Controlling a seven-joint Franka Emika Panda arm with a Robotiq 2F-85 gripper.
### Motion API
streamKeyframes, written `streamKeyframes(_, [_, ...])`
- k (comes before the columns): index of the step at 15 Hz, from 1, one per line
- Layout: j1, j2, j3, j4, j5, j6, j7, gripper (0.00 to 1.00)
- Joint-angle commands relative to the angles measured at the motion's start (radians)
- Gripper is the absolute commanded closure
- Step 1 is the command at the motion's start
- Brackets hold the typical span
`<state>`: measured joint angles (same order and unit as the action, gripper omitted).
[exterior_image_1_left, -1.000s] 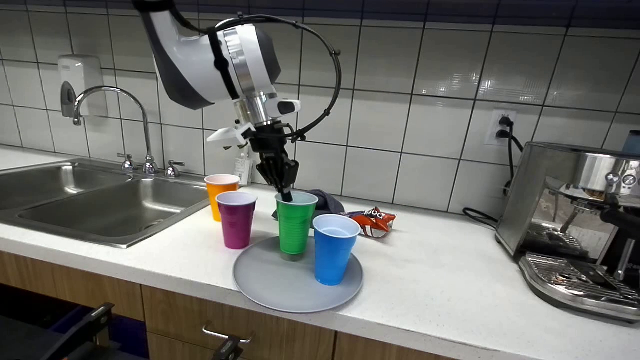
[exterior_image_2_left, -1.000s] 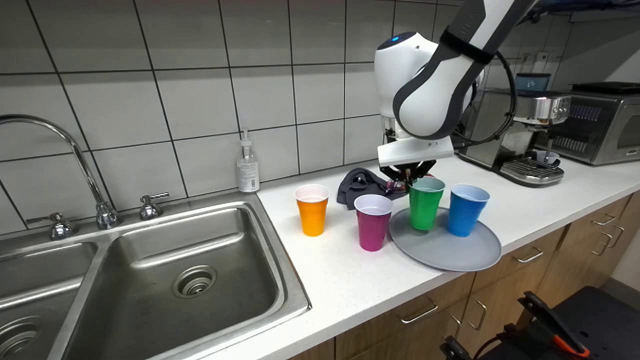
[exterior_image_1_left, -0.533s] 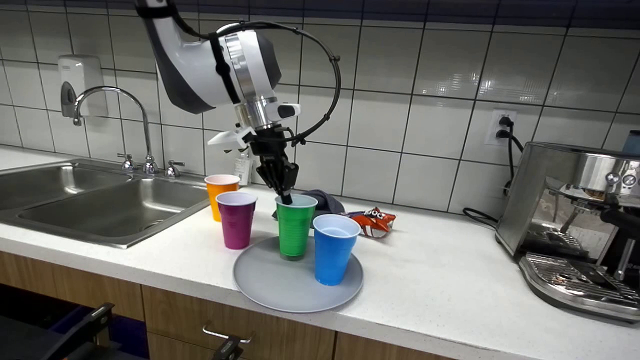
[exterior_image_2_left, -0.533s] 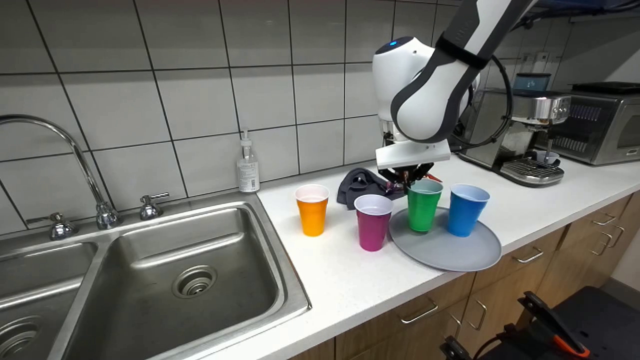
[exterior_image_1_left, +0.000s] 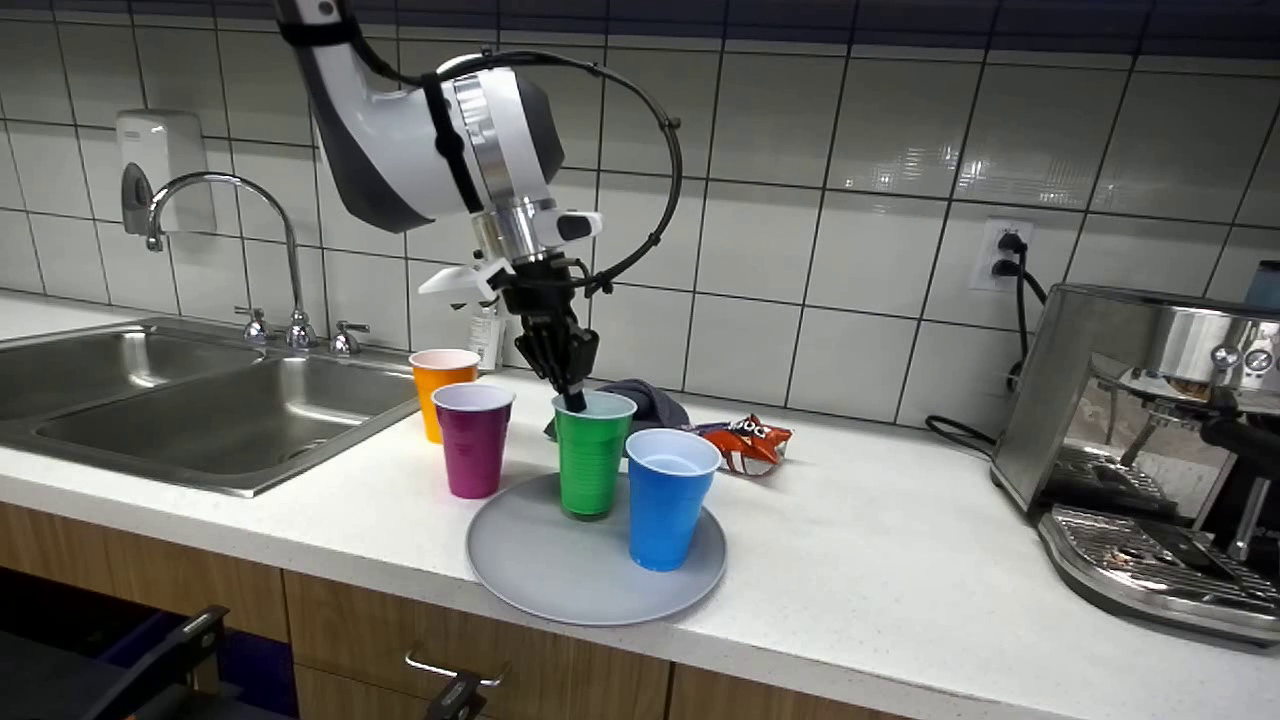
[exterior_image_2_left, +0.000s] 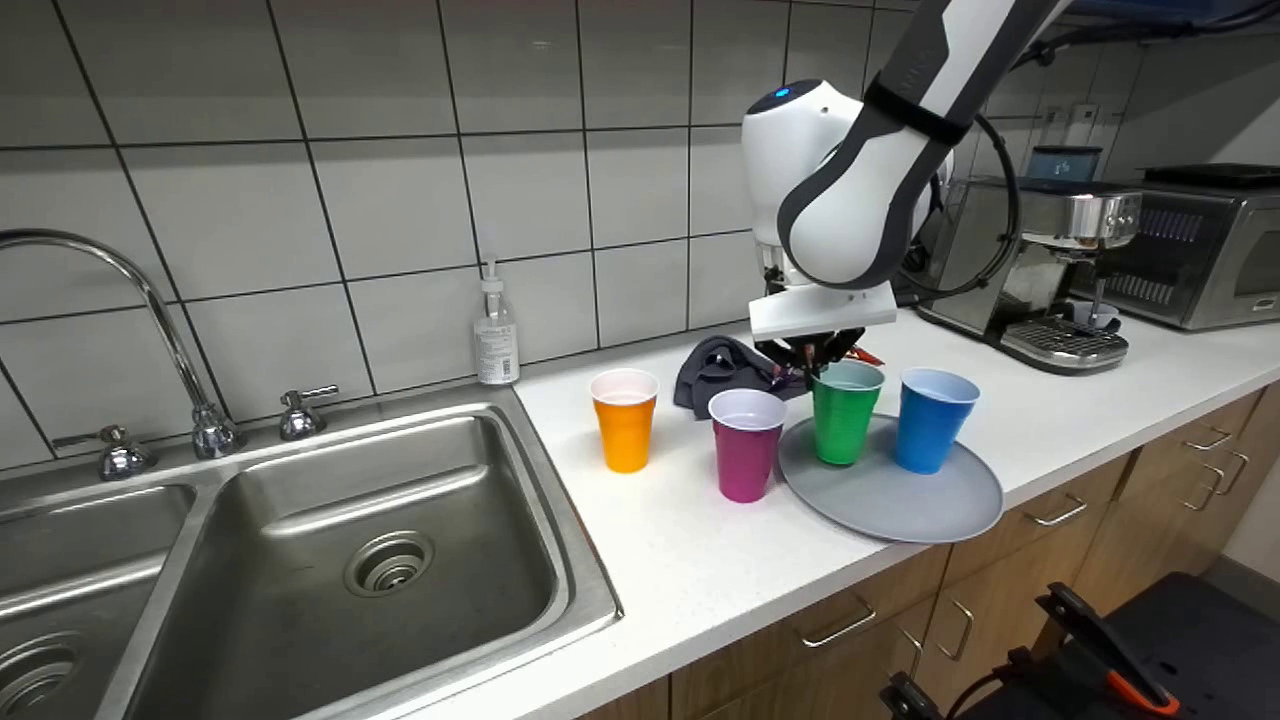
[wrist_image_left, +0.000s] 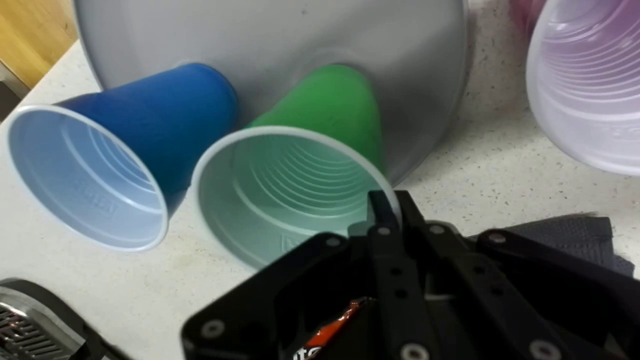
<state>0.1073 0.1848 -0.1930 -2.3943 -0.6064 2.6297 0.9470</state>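
My gripper (wrist_image_left: 395, 200) is shut on the rim of a green cup (wrist_image_left: 335, 105), one finger inside the cup and one outside. The cup stands upright over the grey round plate (exterior_image_1_left: 560, 580); its base sits at or barely above the surface, and I cannot tell which. Beside it on the same plate is a blue cup (exterior_image_1_left: 665, 515), upright and apart from the green one. Left of the plate in both exterior views, a purple cup (exterior_image_2_left: 747, 460) rests on the counter. Farther left stands an orange cup (exterior_image_2_left: 626, 430).
Behind the green cup lie a dark cloth (exterior_image_2_left: 725, 375) and a red snack bag (exterior_image_1_left: 750, 445). A steel sink (exterior_image_2_left: 300, 620) with a faucet is on the left, a soap bottle (exterior_image_2_left: 496, 340) at its back corner. An espresso machine (exterior_image_1_left: 1075, 320) stands right, against the tiled wall.
The arm has come down a little, and the green cup in its grip has lowered toward the plate. The other cups and the plate have stayed put.
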Motion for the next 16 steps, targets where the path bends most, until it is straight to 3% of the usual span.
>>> streamKeyframes(1, [-0.020,0.007,0.018,0.013,0.008,0.005,0.010,0.63])
streamKeyframes(9, [-0.024,-0.036,0.022,-0.007,0.025,0.030,-0.012,0.03])
streamKeyframes(16, [-0.028,-0.083,0.031,-0.029,0.040,0.066,-0.036,0.00])
